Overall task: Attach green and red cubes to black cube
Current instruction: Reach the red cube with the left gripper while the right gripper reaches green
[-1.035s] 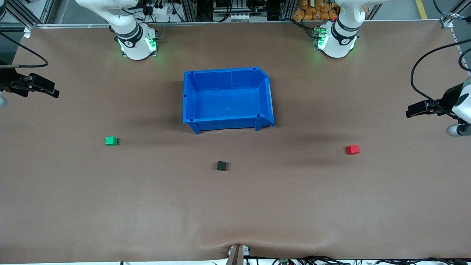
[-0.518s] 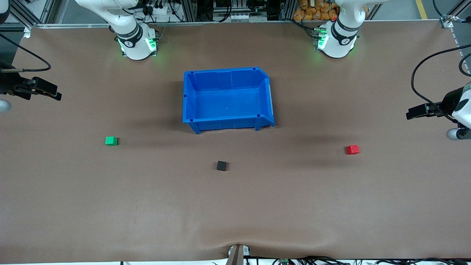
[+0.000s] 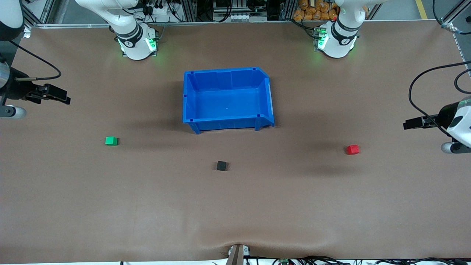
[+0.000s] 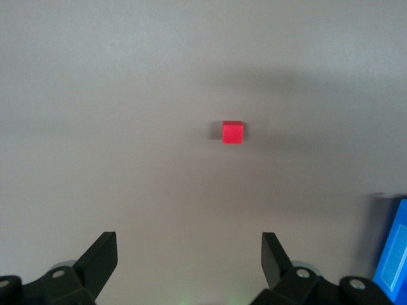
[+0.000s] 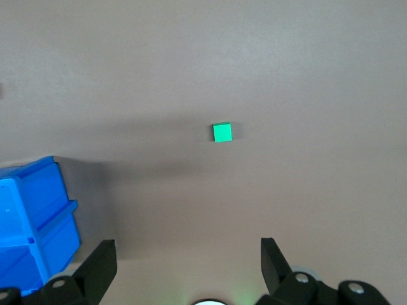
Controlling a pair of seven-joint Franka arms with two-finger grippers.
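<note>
Two grippers spread – left gripper (image 4: 184,260) off red cube (image 4: 233,132).

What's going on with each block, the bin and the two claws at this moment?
green cube: loose on the table, untouched.
red cube: loose on the table, untouched.
black cube: alone, nothing attached.
blue bin: upright, empty.
left gripper: open, above the table short of the red cube.
right gripper: open, above the table short of the green cube.

White arms (image 3: 127,22) with black joint bands, green-lit bases — black hands, looping black cables
</note>
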